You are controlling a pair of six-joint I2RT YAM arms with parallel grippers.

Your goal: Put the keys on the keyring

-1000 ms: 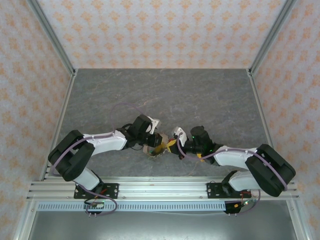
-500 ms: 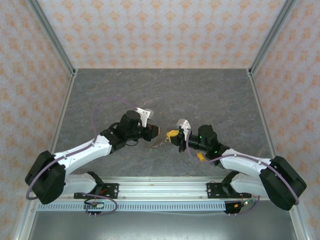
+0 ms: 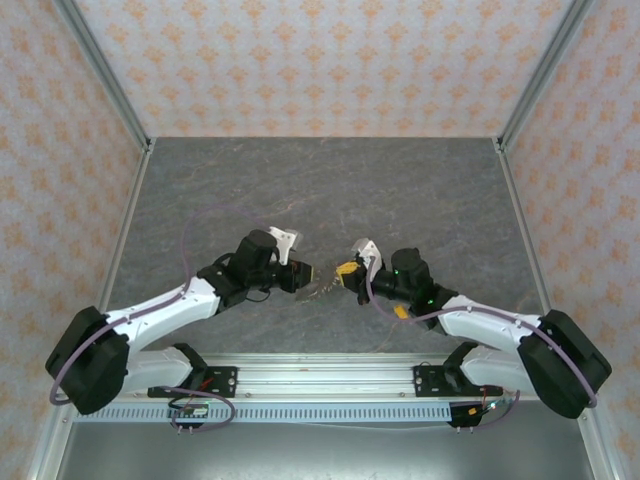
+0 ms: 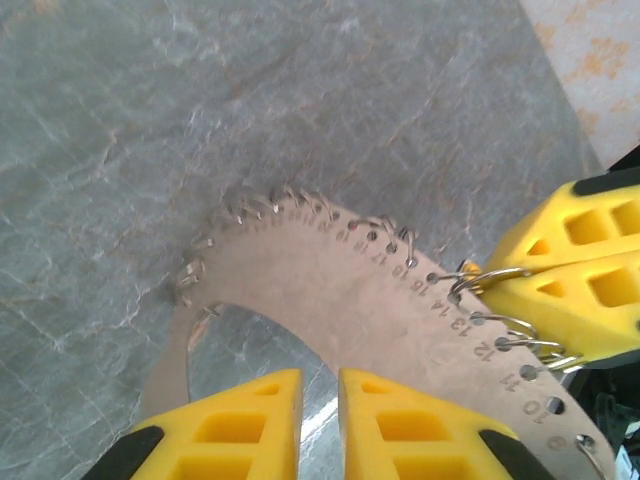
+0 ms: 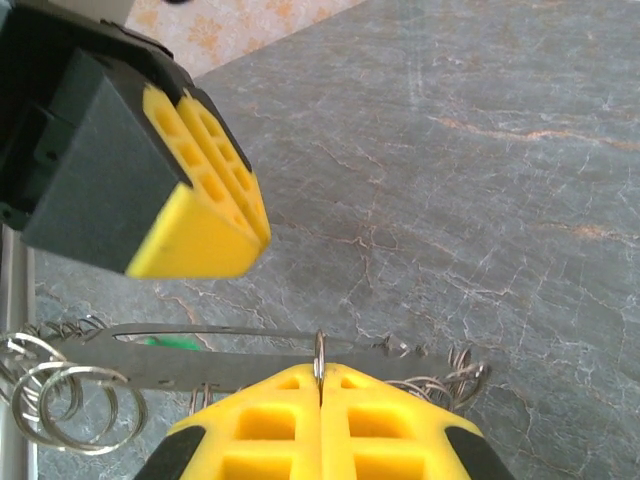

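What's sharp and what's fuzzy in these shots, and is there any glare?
Left wrist: the keyring and its stamped numbers are sharp, the near yellow fingers soft, a pale glint on the table between them. Right wrist: the left gripper looms close and soft, the table's veins crisp. Top external: even light, faint shadows, no glare.

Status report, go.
Right gripper shut on a split ring at edge of keyring plate. Left gripper nearly closed over plate, hold unclear. Spare rings crowd the plate.
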